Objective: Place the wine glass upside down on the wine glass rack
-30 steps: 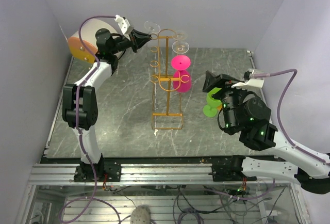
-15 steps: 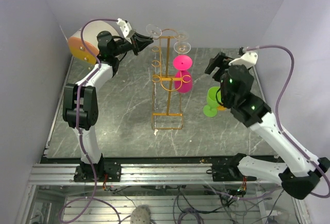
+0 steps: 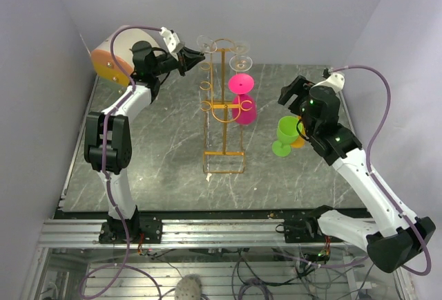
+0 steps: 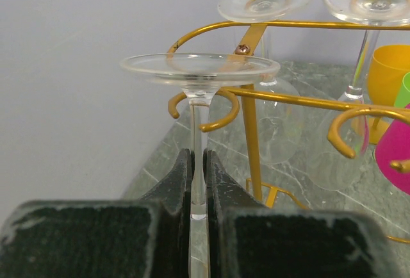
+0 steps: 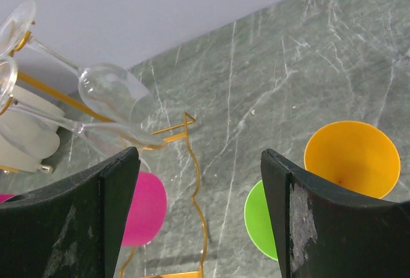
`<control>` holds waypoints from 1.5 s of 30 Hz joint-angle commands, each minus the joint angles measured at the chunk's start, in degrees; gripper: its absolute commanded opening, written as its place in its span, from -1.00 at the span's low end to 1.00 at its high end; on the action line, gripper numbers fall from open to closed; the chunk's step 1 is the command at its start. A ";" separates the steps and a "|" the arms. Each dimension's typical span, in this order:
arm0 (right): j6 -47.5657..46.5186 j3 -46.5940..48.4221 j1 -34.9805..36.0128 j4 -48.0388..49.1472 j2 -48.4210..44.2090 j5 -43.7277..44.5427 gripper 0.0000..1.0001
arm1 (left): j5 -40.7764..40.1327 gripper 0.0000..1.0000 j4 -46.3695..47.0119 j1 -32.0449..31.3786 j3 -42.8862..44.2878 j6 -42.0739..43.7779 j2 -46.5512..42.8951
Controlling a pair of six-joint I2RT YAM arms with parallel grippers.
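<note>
My left gripper (image 3: 192, 56) is shut on the stem of a clear wine glass (image 4: 200, 72), held upside down with its foot on top. In the left wrist view the gripper (image 4: 198, 157) holds the stem at a ring hook (image 4: 206, 108) on the upper left of the golden wire rack (image 3: 222, 115). I cannot tell whether the foot rests on the hook. The glass foot shows in the top view (image 3: 204, 39). My right gripper (image 3: 293, 94) is open and empty, high above the table right of the rack; in its own view (image 5: 198, 163) it looks across at the rack and glasses.
Two clear glasses (image 3: 242, 62) hang upside down at the rack's top, and a pink glass (image 3: 243, 101) lower on its right side. A green glass (image 3: 285, 134) and an orange glass (image 3: 300, 139) stand right of the rack. An orange-and-white disc (image 3: 110, 61) leans at the left wall.
My right arm has moved down and across, its open gripper now lower. The left gripper and its glass have barely moved.
</note>
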 commanded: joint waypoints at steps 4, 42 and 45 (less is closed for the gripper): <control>0.58 -0.99 -1.51 0.79 -1.45 -2.77 0.53 | -0.42 -0.86 -0.91 -0.86 3.65 4.93 0.97; 5.54 -6.56 -18.36 -20.28 5.56 -0.54 0.48 | -0.53 -0.86 12.87 -2.17 -5.04 -3.83 -0.35; 5.73 -8.05 -18.65 -18.80 5.51 -0.01 0.41 | -0.72 -0.86 13.36 -2.18 -5.54 -3.97 -0.37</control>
